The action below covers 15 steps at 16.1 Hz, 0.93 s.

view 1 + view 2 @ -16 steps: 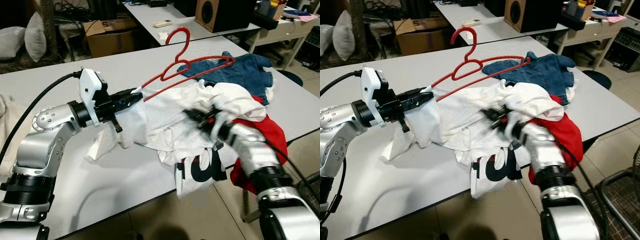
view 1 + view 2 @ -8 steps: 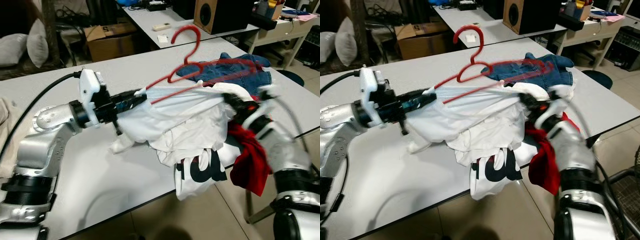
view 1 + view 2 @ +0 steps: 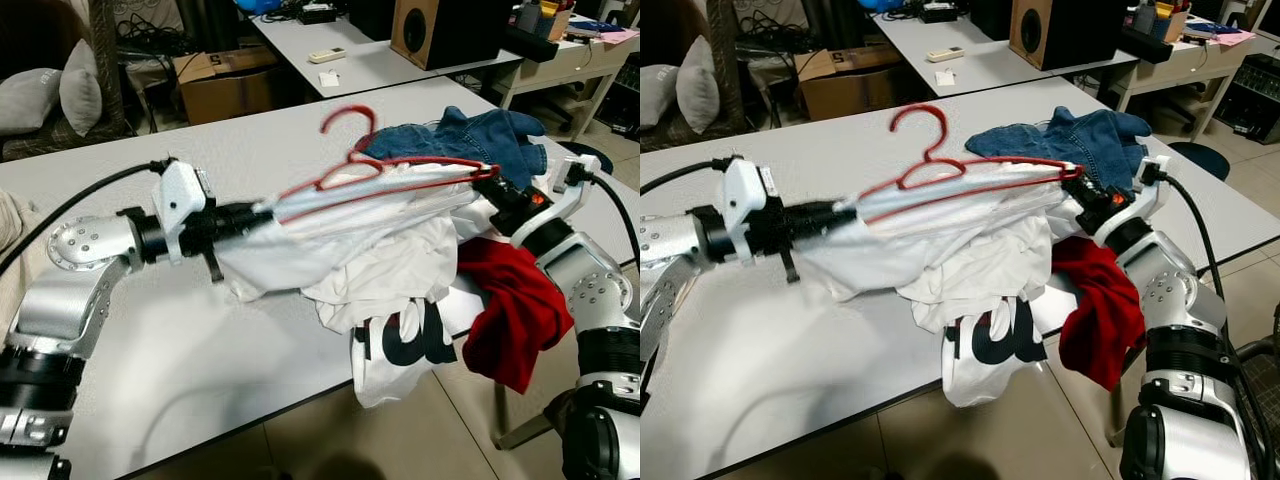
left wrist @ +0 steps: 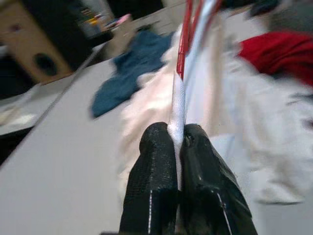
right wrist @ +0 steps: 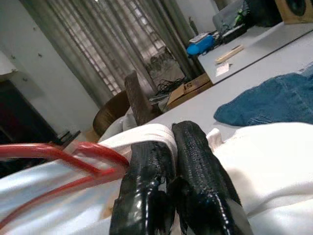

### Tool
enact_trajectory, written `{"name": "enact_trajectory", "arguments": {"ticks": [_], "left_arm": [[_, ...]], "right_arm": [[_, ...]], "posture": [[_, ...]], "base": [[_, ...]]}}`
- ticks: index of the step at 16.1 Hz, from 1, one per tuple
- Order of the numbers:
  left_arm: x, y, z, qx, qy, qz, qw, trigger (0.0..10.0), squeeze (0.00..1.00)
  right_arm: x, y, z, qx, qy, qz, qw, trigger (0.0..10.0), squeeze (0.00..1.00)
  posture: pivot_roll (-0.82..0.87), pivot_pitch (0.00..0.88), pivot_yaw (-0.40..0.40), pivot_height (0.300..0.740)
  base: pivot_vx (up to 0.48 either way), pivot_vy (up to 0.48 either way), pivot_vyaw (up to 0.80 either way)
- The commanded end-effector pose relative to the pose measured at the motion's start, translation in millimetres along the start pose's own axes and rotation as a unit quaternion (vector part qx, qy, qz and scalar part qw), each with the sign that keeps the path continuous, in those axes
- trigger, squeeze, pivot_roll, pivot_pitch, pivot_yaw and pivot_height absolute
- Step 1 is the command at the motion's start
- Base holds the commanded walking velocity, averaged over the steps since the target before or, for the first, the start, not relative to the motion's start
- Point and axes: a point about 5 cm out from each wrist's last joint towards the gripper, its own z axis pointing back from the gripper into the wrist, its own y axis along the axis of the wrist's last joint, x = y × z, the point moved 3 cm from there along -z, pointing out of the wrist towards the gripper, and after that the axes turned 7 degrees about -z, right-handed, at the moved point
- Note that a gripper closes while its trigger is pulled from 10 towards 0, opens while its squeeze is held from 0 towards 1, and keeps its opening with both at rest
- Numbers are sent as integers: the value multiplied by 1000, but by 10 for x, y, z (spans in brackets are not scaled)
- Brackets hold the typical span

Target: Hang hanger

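A red wire hanger (image 3: 385,178) lies nearly level above the clothes pile, its hook (image 3: 345,112) pointing up. A white shirt (image 3: 370,215) is stretched along it between both grippers. My left gripper (image 3: 265,208) is shut on the shirt's cloth at the hanger's left end; in the left wrist view the fingers (image 4: 156,161) pinch a white fold beside the red wire (image 4: 185,44). My right gripper (image 3: 497,188) is shut on white cloth at the hanger's right end, with its fingers (image 5: 195,161) against the wire (image 5: 73,159).
Blue jeans (image 3: 470,135) lie behind the hanger, and a red garment (image 3: 510,305) hangs off the grey table's (image 3: 150,340) front edge beside a white printed shirt (image 3: 400,340). Behind are a second table (image 3: 380,55), a cardboard box (image 3: 215,70) and a speaker (image 3: 445,30).
My right gripper has swung from the middle of the pile out to the hanger's right end, pulling the white shirt taut. The hanger has dropped from tilted to nearly level.
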Motion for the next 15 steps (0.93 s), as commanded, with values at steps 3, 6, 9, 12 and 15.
{"name": "enact_trajectory", "arguments": {"ticks": [3, 6, 9, 12, 15], "left_arm": [[-21, -225, 272, -69, -13, -13, 997, 0, 0], [-77, -295, 349, -93, 3, -17, 996, 0, 0], [-167, -432, 488, -145, 19, -26, 989, 0, 0], [-291, -537, 601, -190, 61, -33, 979, 0, 0], [-239, -528, 485, -199, 46, -31, 978, 0, 0]], "right_arm": [[139, 447, 229, 80, -49, 9, 996, 0, 0], [171, 549, 266, 92, -58, 10, 994, 0, 0], [187, 633, 302, 98, -61, 13, 993, 0, 0], [174, 694, 324, 100, -58, 20, 993, 0, 0], [-43, 616, 234, 67, -16, 49, 996, 0, 0]], "posture": [[17, 0, 71, 740], [19, 0, 68, 740], [21, 0, 66, 740], [24, 0, 64, 740], [29, 0, 62, 740]], "base": [[0, 0, 0], [0, 0, 0], [0, 0, 0], [0, 0, 0], [0, 0, 0]]}}
